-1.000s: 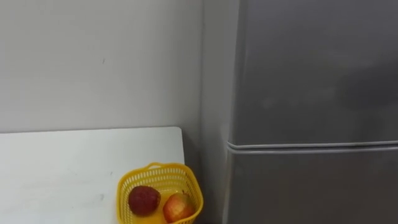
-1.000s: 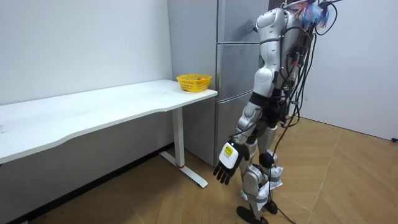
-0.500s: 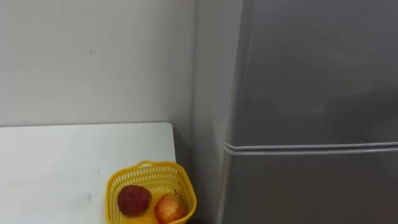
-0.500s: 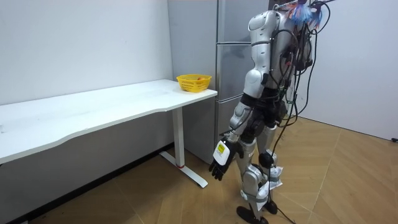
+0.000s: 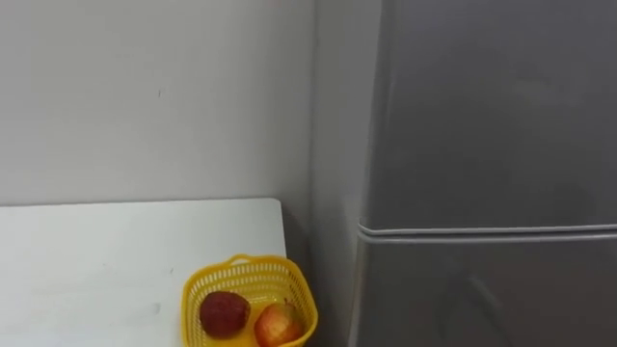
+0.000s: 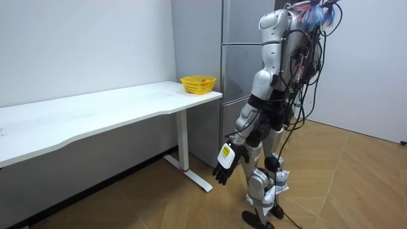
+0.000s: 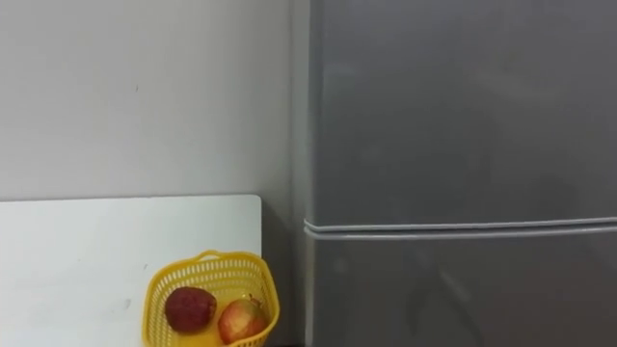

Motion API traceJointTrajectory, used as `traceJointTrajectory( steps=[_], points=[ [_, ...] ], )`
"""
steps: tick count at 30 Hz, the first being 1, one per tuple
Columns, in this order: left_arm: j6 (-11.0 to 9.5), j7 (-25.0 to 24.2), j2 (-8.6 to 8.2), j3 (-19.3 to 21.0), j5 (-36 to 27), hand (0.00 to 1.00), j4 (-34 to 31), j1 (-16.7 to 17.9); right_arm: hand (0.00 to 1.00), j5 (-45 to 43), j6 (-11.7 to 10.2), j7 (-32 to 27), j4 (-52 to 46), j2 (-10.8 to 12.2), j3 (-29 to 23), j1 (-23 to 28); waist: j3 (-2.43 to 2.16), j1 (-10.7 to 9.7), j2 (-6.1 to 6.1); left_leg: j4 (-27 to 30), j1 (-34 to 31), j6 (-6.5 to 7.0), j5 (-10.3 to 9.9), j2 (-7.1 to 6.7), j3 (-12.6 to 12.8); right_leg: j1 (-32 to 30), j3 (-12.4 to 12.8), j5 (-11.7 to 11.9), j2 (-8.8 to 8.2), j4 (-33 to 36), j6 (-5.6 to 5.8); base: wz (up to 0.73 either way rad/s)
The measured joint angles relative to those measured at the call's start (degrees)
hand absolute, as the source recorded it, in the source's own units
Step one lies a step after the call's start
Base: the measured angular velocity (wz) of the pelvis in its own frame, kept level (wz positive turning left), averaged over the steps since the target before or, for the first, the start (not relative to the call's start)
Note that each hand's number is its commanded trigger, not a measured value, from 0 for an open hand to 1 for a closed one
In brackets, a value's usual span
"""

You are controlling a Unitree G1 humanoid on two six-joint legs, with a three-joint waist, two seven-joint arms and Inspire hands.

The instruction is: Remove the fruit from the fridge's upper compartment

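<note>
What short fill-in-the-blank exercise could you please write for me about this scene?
1. Both doors of the fridge are ___.
2. The yellow basket holds ___ fruits.
3. The basket stands on the white table, at the corner beside the ___.
4. In the room view, the robot's left hand hangs low and holds ___.

Missing words: closed; two; fridge; nothing.

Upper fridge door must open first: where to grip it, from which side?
No handle shows on the upper fridge door. Probably hook behind its left vertical edge, coming from the left, where it meets the side wall; hinge side unclear.
</note>
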Motion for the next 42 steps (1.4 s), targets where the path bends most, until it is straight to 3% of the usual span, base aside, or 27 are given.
traceJointTrajectory(
  steps=[1, 8, 16, 25, 33, 42],
  points=[
    [0.06, 0.0, -0.04, 0.0, 0.0, 0.0, 0.07, 0.39, 0.0, 0.15, -0.11, 0.08, 2.04, 0.16, 0.0, -0.42, 0.18, -0.01, 0.18, 0.1, 0.06, 0.0, 0.0, -0.01, -0.02, -0.04, -0.06, -0.08, -0.05, -0.03, 0.0, 0.0],
    [0.52, -1.15, -0.11, 0.05, 0.88, 0.0, -0.04, 0.73, 0.0, 2.31, 0.11, 2.65, 13.71, 0.29, 1.18, -2.9, 0.14, 0.41, -0.07, 0.19, 0.1, 0.01, 0.0, -0.12, -0.37, 0.59, -0.41, -0.09, -0.14, -0.18, 0.04, 0.03],
    [3.38, -2.73, -0.52, 0.01, 2.32, 0.0, 0.13, 0.77, 0.0, 2.13, 4.61, 9.62, 27.19, 1.17, 3.4, -3.95, 0.2, 0.57, 0.0, 0.1, 1.0, -0.03, 0.01, -0.32, -1.89, 2.18, -1.3, -0.53, -0.1, -0.89, 0.1, 0.09],
    [3.8, -4.37, -1.48, -0.01, 2.4, 0.0, 0.23, 0.8, 0.0, 3.73, 5.82, 13.98, 28.86, 3.4, 3.92, -5.63, 0.34, 0.36, 0.23, 0.09, 1.52, -0.03, -0.01, -0.42, -2.28, 2.56, -1.66, -0.58, -0.22, -0.93, 0.1, 0.01],
    [5.57, -6.5, -2.16, -0.23, 2.42, 0.0, 0.24, 0.52, 0.0, 1.45, 7.56, 17.27, 29.11, 3.61, 4.71, -5.58, 0.32, 0.35, 0.75, -0.01, 1.59, -0.04, -0.01, -0.45, -2.37, 2.55, -1.5, -0.68, -0.15, -0.96, 0.11, 0.0],
    [6.3, -7.73, -2.38, -1.17, 2.89, 0.0, 0.25, -0.34, 0.0, -0.62, 7.59, 18.19, 29.23, 3.62, 5.02, -5.6, 0.35, 0.33, 1.32, -0.01, 1.65, -0.04, -0.01, -0.45, -2.33, 2.54, -1.38, -0.68, -0.13, -0.9, 0.1, 0.0]
  ],
)
